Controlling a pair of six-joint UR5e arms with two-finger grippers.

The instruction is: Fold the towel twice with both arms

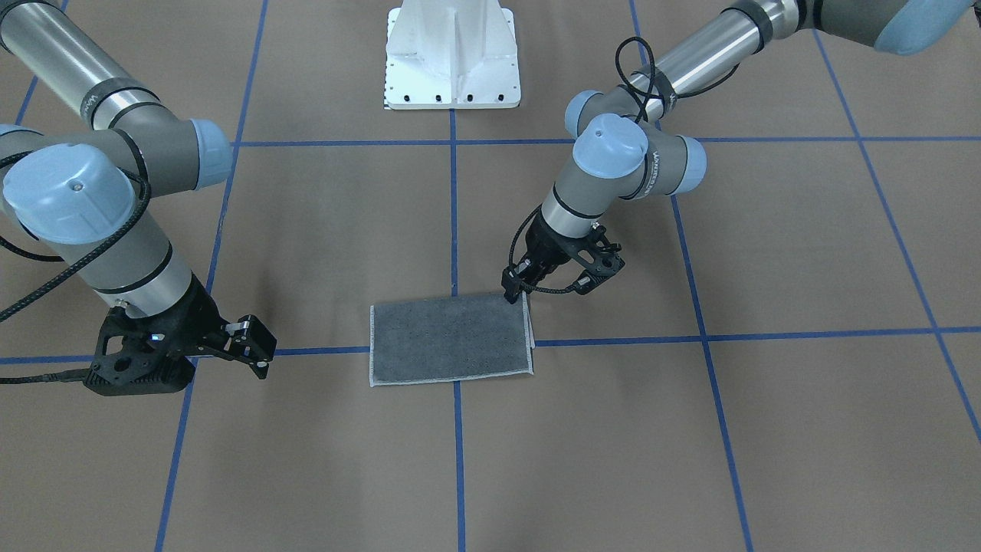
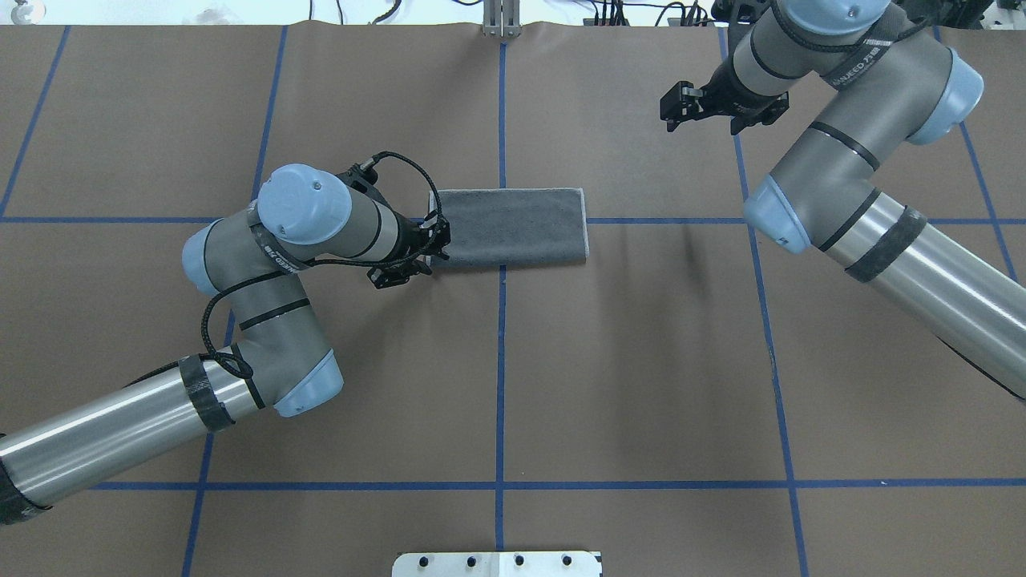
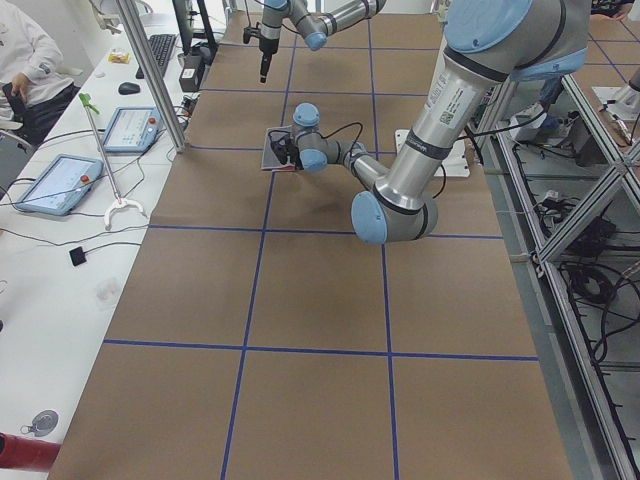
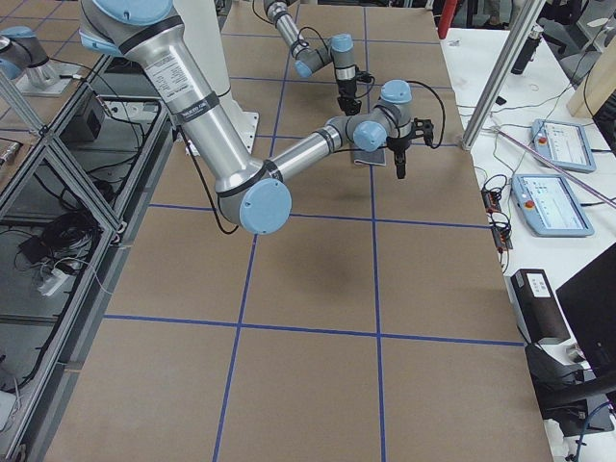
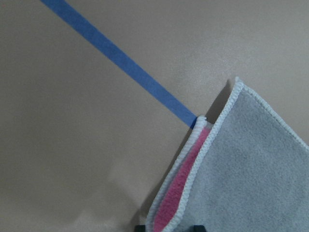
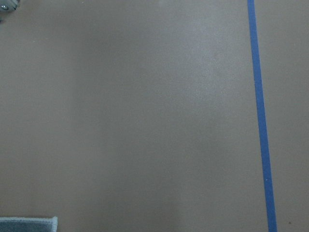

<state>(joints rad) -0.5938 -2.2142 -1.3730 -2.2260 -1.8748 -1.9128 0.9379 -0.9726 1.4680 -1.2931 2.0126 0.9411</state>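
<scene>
Looking like fold one's done: the small grey-and-pink terry towel (image 2: 513, 227) lies doubled, grey up, over the blue tape cross (image 2: 502, 320) mid-table. Left black two-finger gripper (image 1: 512, 293) is closing on its corner, while the right black gripper (image 2: 672, 108) hangs open, well apart. Second fold probably needs it on the neighbouring corner.

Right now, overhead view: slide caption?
Left gripper at the folded grey towel's left edge; right gripper hovers open, well clear.
</scene>
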